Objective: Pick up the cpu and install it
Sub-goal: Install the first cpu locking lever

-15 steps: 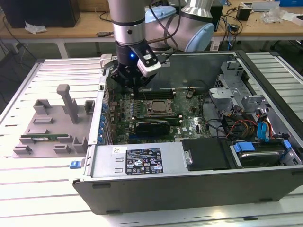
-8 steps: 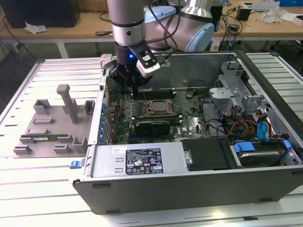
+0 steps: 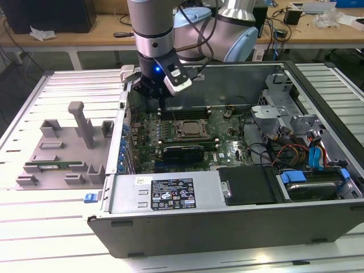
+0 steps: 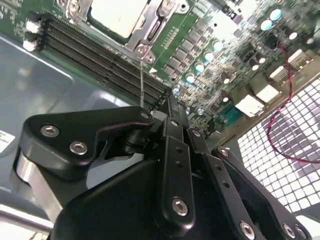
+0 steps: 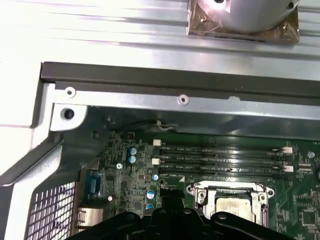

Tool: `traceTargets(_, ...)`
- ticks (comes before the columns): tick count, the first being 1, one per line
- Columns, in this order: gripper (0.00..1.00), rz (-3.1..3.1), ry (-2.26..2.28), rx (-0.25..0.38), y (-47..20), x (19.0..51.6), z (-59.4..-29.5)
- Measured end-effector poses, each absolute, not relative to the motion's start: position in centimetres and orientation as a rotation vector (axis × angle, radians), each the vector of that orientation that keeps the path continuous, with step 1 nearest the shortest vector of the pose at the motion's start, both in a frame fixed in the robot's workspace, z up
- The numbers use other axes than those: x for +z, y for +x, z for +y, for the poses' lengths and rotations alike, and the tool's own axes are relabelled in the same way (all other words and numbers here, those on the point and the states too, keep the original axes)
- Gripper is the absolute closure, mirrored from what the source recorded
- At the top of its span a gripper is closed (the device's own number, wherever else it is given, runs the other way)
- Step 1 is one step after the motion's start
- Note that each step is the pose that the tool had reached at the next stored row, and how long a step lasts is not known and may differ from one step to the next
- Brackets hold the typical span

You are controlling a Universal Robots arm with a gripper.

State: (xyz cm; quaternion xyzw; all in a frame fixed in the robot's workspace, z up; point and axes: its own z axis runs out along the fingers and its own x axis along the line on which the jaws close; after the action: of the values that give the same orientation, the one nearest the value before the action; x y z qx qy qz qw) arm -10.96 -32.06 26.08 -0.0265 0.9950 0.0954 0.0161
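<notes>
**Opened case [image 3: 227,227] on slatted worktop [image 3: 45,233]**

The green motherboard [image 3: 227,136] lies exposed inside — dark memory slots [image 5: 220,159] run side by side across it. Beside the case, at the exterior view's left, a grey holder tray [image 3: 62,151] carries a long green memory stick [image 3: 51,165].

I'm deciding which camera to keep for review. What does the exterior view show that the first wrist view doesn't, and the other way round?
Exterior view: the arm, the grey tray with a memory stick on the exterior view's left, the power supply and the blue cables. First wrist view: close detail of the memory slots and a silvery cpu lying in the socket. Both: the gripper above the motherboard, and the case wall.
</notes>
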Motion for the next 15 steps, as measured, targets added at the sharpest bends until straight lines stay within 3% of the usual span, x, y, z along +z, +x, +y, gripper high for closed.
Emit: traceTargets(15,0.89,3.108,-0.08,0.313,-8.1,26.0,-32.1)
